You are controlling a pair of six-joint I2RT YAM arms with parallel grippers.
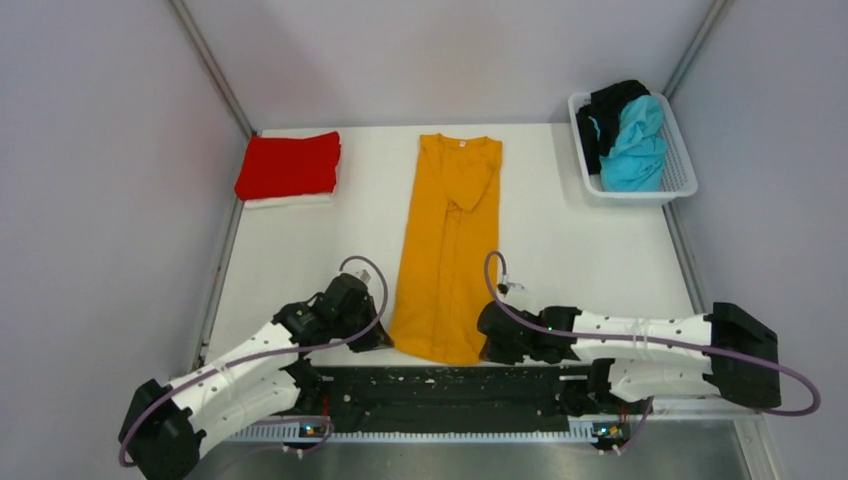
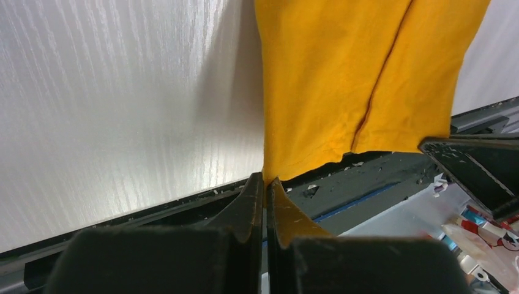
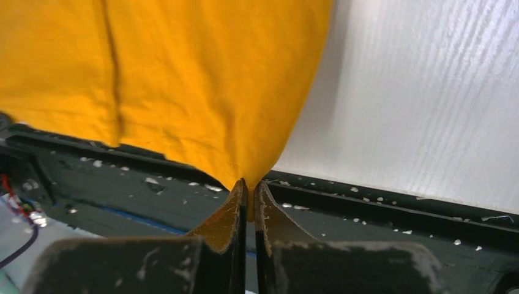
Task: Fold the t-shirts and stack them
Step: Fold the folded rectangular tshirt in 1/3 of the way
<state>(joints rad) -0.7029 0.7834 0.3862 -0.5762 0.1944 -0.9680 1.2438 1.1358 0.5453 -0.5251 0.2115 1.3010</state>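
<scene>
Pinching orange-yellow t-shirt (image 2: 343, 79) corners, wrist views only.

The white-shelled left arm (image 1: 235, 365) and white-shelled right arm (image 1: 640, 335) have black joints, looping purplish cables (image 1: 385, 290) (the shells dotted with small dark holes) and scuffed black fingers (image 3: 223, 223).

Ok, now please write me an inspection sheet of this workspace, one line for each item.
Surface: white table, bare between the things; dark strip along the near edge carries white specks.
Job's things: orange-yellow t-shirt lies as a long strip in the middle; red t-shirt folded, far left; turquoise t-shirt and black t-shirt crumpled in white basket, far right.
Clutter: nothing seen.
Grippers: left gripper shut on the orange-yellow shirt's near-left corner; right gripper shut on its near-right corner.
Cables: a purple cable loops along each arm.
Surroundings: grey walls, metal posts.
</scene>
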